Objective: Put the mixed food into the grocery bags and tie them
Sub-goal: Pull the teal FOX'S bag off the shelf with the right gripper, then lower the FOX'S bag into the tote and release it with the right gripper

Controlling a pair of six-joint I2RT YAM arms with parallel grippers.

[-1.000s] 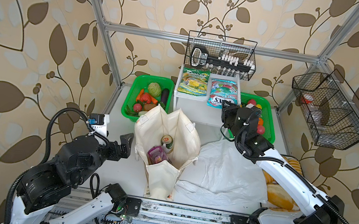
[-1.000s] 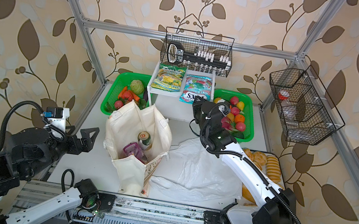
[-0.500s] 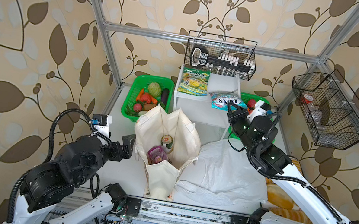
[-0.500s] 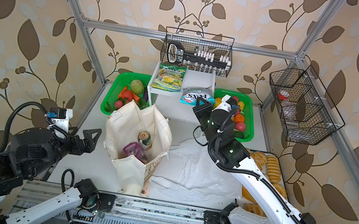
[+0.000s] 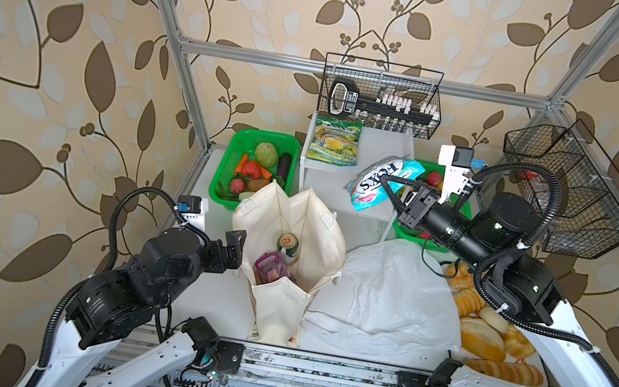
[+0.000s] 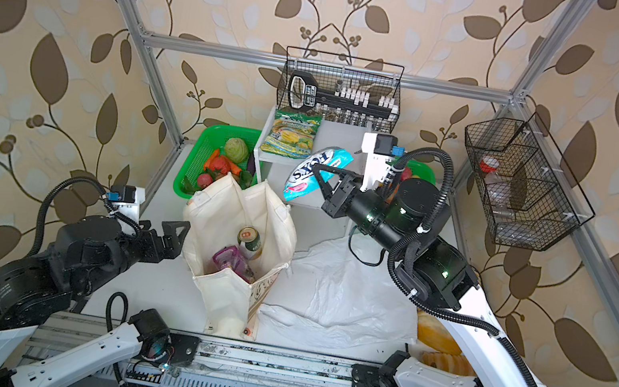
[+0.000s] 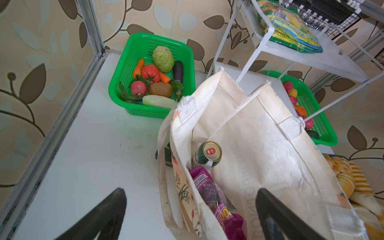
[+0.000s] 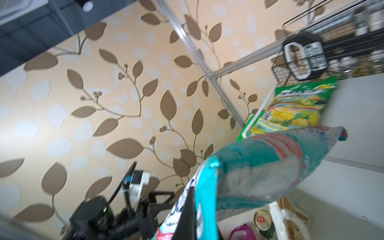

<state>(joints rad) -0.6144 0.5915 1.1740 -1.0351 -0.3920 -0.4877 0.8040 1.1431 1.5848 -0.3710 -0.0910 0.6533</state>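
**Over the shelf's front edge: candy packet up in the right claw**

Since a second ago the right arm has pulled up and back from the white shelf. Its right claw [image 5: 387, 181] [image 6: 319, 171] is now clamped on one end of the candy packet [image 5: 367, 187] [image 6: 306, 177]. A second ago that packet lay flat on the white shelf [image 5: 375, 142] beside the green snack packet [image 5: 333, 145]. It now hangs tilted, clear of the shelf top, near the tote bag [image 5: 320, 221] but not touching it.

The left arm has barely shifted. The left claw [image 5: 235, 252] [image 7: 191, 207] still has its fingers spread wide with nothing between them, just beside the tote bag's left wall.

The tote bag, the plastic bag [image 5: 388, 295] lying flat to its right, the can [image 5: 288, 244] and the purple packet [image 5: 270, 268] sit as they did.

Only the top views show the plastic bag and both arms whole.

The left wrist view looks down into the open tote bag [image 7: 259, 135]. It shows the can [image 7: 207, 153] top up against the inner wall, the purple packet [image 7: 216, 203] just below it, and flower print on the bag's outer side.

The right wrist view, blurred, shows the candy packet's [image 8: 259, 166] teal underside up close. The can [image 8: 262, 222] and purple packet [image 8: 242, 232] sit far below it.
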